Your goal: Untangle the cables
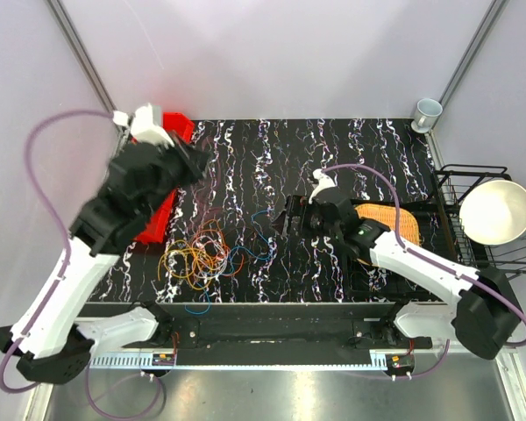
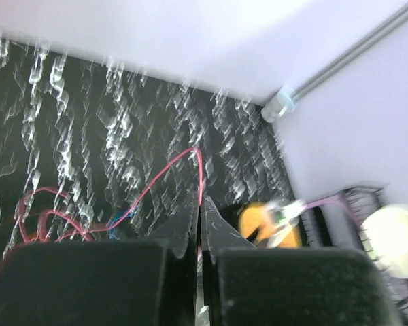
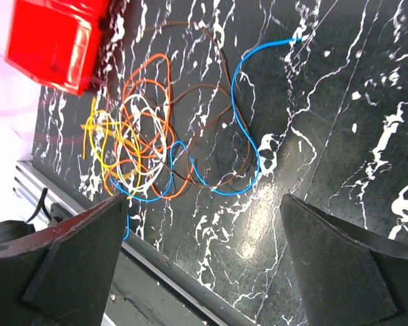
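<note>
Top view: cables (image 1: 202, 254) sit in a loose tangle on the black marbled table (image 1: 272, 158), near the front edge, left of centre. Orange, yellow, whitish and blue loops, all overlapping. Left arm is raised over the red bin (image 1: 180, 130) at the left side, with the left gripper (image 1: 197, 160) up off the table and pointing toward the middle; its jaw state is not readable from here. Right gripper (image 1: 280, 221) is mid-table, just right of the tangle and not touching it. An orange woven basket (image 1: 390, 219) lies beside the right arm. A white bowl (image 1: 495, 210) rests in a black wire rack (image 1: 456, 175) at the right edge, and a cup (image 1: 427, 112) stands in the far right corner.

Left wrist view, blurred: left gripper (image 2: 199, 204) is clenched, fingertips pressed together. A red cable (image 2: 170, 170) runs into the seam between the tips, arcs up and drops to the left toward more red loops on the table (image 2: 88, 122). Looks pinched. Cup (image 2: 279, 105) and bowl (image 2: 394, 234) are visible at the right.

Right wrist view: right gripper (image 3: 202, 202) is spread wide and grasps nothing, both fingers (image 3: 347, 258) above the table. Cables (image 3: 136, 149) lie ahead and to the left. A blue cable (image 3: 245, 136) loops out farthest to the right, and a brown one (image 3: 217, 115) curves around the orange and yellow coils. Red bin (image 3: 54, 41) is in the top left corner, just beyond the tangle.
</note>
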Controlling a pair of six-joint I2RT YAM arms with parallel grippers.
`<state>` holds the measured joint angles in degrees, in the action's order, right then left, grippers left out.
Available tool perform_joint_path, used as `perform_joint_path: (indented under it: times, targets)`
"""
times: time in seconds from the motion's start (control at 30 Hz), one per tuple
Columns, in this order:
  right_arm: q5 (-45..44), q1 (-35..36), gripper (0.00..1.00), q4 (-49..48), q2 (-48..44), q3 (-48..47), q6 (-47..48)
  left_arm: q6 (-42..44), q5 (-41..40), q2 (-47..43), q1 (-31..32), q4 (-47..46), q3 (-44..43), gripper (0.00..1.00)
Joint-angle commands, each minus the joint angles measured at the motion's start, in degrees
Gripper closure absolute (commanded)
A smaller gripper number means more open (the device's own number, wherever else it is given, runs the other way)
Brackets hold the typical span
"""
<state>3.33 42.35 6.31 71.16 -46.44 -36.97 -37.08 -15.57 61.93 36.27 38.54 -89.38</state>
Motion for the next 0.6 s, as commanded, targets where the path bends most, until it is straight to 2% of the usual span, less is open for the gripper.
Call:
perform_joint_path:
  times: [0.0, 0.03, 0.13, 0.2, 0.3, 0.57]
  targets:
    - [-3.0, 0.5, 0.0, -0.2, -2.4, 1.1, 0.0, -2.5, 4.6, -3.7, 0.2, -2.3, 18.4, 1.0]
    - [-3.0, 0.5, 0.0, -0.6, -2.3, 1.1, 0.0, -3.1, 5.5, -4.4, 0.1, -4.0, 26.3, 1.0]
    - [0.5, 0.5, 0.0, -3.0, -1.0, 1.6, -0.4, -5.2, 10.7, -5.6, 0.1, -12.0, 37.9, 1.0]
    - [3.0, 0.5, 0.0, -5.7, -0.1, 2.1, -0.9, -5.0, 15.6, -3.7, 0.1, -17.0, 40.9, 1.0]
    - [6.9, 0.5, 0.0, -9.6, 1.3, 2.8, -2.0, -3.9, 21.4, -0.6, 0.1, -20.3, 42.3, 1.0]
    - [12.7, 0.5, 0.0, -15.1, 0.2, 4.9, -1.3, -2.9, 22.0, 4.8, 0.1, -18.4, 38.6, 1.0]
